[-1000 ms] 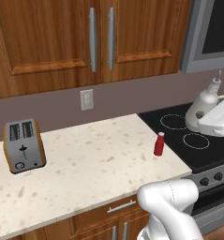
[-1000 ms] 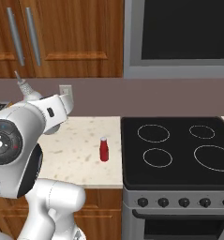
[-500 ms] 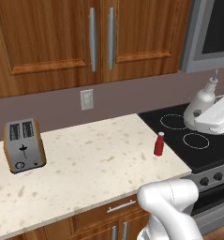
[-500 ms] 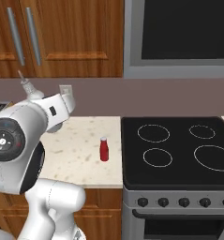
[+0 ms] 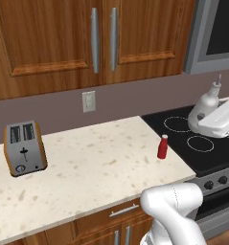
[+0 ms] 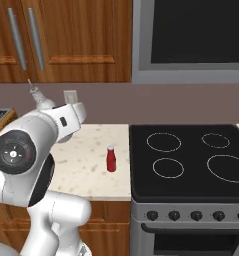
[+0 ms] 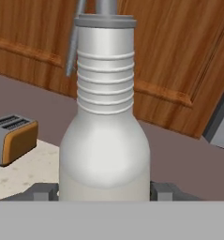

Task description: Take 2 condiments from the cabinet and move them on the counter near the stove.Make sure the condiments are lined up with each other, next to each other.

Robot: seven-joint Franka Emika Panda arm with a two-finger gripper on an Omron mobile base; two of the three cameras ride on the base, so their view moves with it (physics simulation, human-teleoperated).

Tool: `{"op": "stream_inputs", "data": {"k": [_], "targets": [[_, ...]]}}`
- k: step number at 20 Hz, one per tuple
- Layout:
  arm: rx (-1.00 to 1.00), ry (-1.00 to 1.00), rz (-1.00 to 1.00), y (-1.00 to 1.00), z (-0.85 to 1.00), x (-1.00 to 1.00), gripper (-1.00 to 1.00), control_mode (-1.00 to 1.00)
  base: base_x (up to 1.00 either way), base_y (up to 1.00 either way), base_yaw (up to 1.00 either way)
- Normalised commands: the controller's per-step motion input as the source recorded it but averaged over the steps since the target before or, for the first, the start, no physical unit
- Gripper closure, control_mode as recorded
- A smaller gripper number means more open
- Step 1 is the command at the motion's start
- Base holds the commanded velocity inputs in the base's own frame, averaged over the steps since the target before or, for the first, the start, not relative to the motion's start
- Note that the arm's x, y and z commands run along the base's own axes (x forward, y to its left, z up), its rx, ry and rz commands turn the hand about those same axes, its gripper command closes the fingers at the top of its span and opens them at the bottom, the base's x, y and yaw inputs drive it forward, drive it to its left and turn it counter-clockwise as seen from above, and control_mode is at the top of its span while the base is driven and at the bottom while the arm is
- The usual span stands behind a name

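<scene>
My gripper (image 7: 104, 192) is shut on the whitish pear-shaped bottle (image 7: 104, 140), which stands upright between the fingers (image 7: 41, 191) with its nozzle up. From the left base the same bottle (image 5: 207, 103) hangs in the air over the stove (image 5: 192, 139). From the right base its nozzle (image 6: 33, 90) pokes up behind my arm, above the counter (image 6: 86, 155). The red bottle (image 5: 162, 146) with a pale cap stands upright on the counter (image 5: 87, 162), close to the stove's left edge (image 6: 136, 160), and it is also the red bottle (image 6: 110, 159) in the right base view.
A toaster (image 5: 24, 148) sits at the counter's left, by the wall. Wooden wall cabinet doors (image 5: 53, 38) with bar handles hang shut above. A steel microwave (image 6: 191, 40) hangs over the cooktop. A wall outlet (image 5: 88, 101) is behind the counter.
The hand with the whitish bottle has drifted a little, rightward in the right base view. The red bottle has stayed put.
</scene>
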Motion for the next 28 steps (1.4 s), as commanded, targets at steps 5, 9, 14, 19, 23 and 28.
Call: {"op": "stream_inputs", "data": {"k": [5,9,14,19,23,28], "targets": [[0.0,0.03,0.0,-0.06,-0.09,0.21,1.0,-1.0,0.0,0.0,0.0],[0.0,0.15,-0.01,-0.06,-0.04,0.38,1.0,-1.0,0.0,0.0,0.0],[0.0,0.11,-0.04,-0.12,-0.12,0.37,1.0,-1.0,0.0,0.0,0.0],[0.0,0.07,-0.04,-0.17,-0.26,0.26,1.0,-1.0,0.0,0.0,0.0],[0.0,0.05,-0.04,-0.16,-0.34,0.2,1.0,-1.0,0.0,0.0,0.0],[0.0,0.08,-0.01,-0.2,-0.31,0.11,1.0,-1.0,0.0,0.0,0.0]]}}
